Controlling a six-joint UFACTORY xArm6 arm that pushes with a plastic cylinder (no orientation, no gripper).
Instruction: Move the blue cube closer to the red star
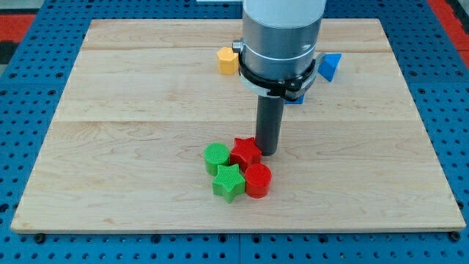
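Note:
The red star [245, 152] lies near the board's middle, in a tight cluster with a green cylinder [216, 157], a green star [229, 182] and a red cylinder [258, 180]. My tip [267, 152] rests on the board right beside the red star, on its right side, touching or nearly touching it. A blue block [296, 95] shows only as a small corner behind the arm's grey body, at the view's top; its shape is mostly hidden. A blue triangular block [330, 66] sits to the right of the arm.
A yellow block [226, 61] sits at the view's top, left of the arm's body. The wooden board [117, 147] lies on a blue perforated surface. The arm's wide grey body [282, 37] hides part of the board's top middle.

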